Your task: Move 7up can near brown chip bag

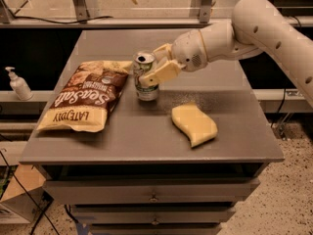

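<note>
With its fingers opening around the upright 7up can, the gripper is releasing it just beside the brown chip bag's right edge, at or barely above the table; placing seems nearly done, and the next move calls for finishing the gentle release.

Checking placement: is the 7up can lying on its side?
No, the 7up can is upright in the gripper, beside the brown chip bag.
</note>
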You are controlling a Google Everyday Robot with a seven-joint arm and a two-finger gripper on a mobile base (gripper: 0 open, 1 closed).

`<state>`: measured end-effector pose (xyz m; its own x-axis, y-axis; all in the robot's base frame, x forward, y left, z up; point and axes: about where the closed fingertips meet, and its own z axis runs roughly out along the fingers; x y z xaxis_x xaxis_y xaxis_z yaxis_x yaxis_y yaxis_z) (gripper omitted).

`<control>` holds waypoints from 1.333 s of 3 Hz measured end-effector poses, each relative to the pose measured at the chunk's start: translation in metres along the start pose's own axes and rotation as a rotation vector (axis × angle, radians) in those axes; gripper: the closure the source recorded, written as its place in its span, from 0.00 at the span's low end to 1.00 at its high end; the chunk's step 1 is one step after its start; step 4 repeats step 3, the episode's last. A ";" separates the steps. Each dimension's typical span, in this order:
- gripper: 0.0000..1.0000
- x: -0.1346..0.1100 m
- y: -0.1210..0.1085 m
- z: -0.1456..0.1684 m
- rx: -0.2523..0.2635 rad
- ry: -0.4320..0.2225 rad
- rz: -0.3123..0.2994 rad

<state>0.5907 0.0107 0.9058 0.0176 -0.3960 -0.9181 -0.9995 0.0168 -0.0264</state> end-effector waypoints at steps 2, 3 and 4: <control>0.05 0.004 0.028 0.036 -0.022 0.003 -0.044; 0.00 0.004 0.028 0.038 -0.025 0.003 -0.044; 0.00 0.004 0.028 0.038 -0.025 0.003 -0.044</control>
